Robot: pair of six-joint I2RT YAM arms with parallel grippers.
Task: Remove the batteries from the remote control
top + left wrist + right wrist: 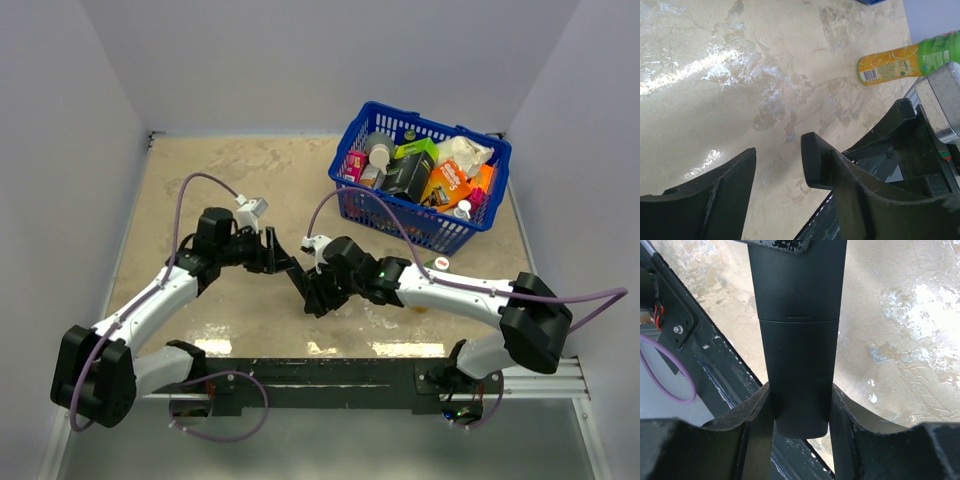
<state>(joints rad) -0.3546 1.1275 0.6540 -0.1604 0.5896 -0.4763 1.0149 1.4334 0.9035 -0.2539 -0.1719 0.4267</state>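
Remote control (pixel 798 355) pinched in R gripper (pixel 801 395), L gripper (pixel 780 157) spread, empty, just beside it

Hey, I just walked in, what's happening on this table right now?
Two robot arms are working on a black remote control. The right gripper has its fingers shut on the remote near one end. The left gripper is open close by, with nothing between its fingers. The side of the remote that shows looks closed and no batteries are in view, so the unloading isn't done yet.
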